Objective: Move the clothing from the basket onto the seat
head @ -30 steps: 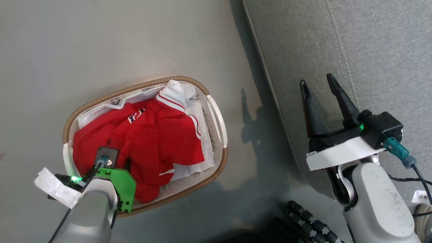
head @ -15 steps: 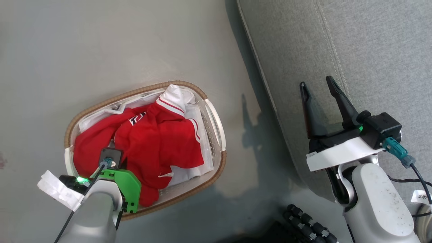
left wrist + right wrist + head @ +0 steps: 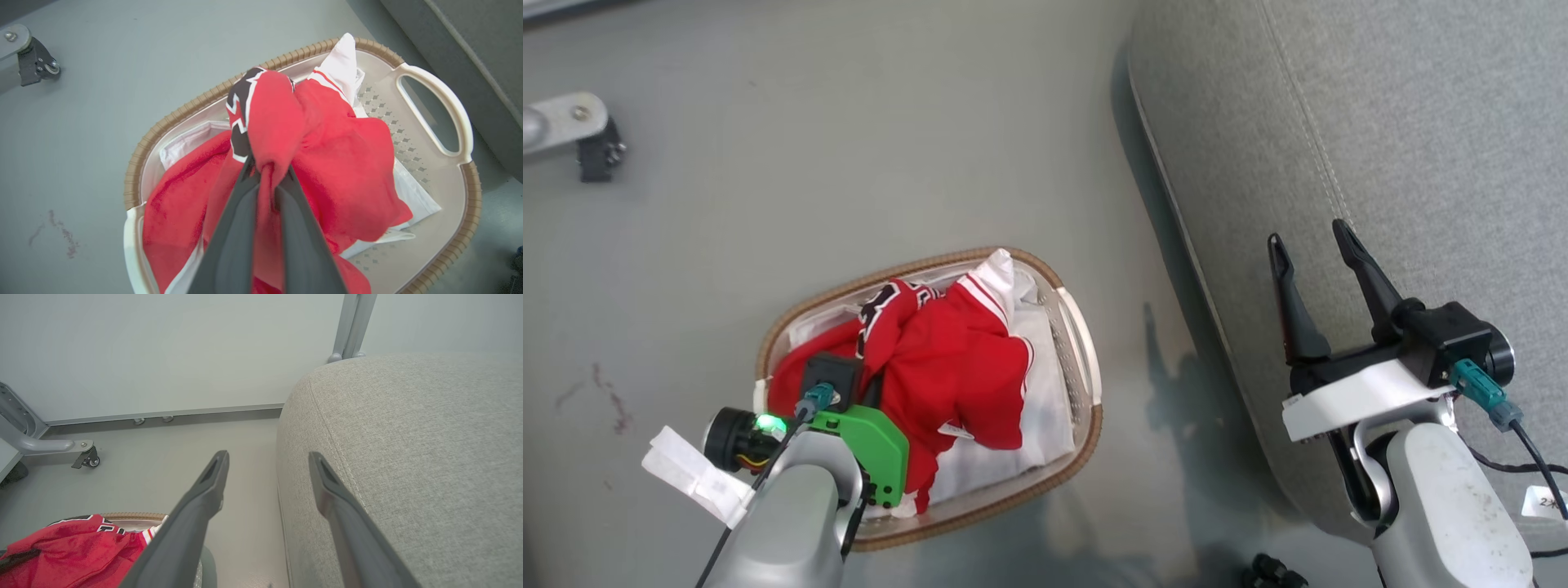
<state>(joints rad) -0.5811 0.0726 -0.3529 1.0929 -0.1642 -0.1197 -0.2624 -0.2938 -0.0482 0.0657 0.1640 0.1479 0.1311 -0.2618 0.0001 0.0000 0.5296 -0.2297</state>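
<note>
The white basket (image 3: pixel 907 268) with its brown rim (image 3: pixel 184 114) stands on the floor left of the grey seat (image 3: pixel 1380 122). My left gripper (image 3: pixel 267 167) is shut on a bunched fold of the red jersey (image 3: pixel 347 163), whose dark lettering (image 3: pixel 237 122) is drawn up above the basket. In the head view the jersey (image 3: pixel 956 367) hangs from under my left wrist's green bracket (image 3: pixel 870 445), which hides the fingers. More red fabric (image 3: pixel 175 212) lies in the basket's left end on the white liner (image 3: pixel 412 196). My right gripper (image 3: pixel 1311 245) is open and holds nothing, hovering over the seat's edge (image 3: pixel 408 437).
A grey metal leg with a caster (image 3: pixel 572 131) stands on the floor at the far left, also near the wall (image 3: pixel 81 453). Open grey floor surrounds the basket, with a faint reddish stain (image 3: pixel 605 392). Metal posts (image 3: pixel 351 326) rise behind the seat.
The head camera has shifted, so the whole scene sits differently. My left gripper has risen with the jersey, pulling it into a bunched peak. The right gripper stays open.
</note>
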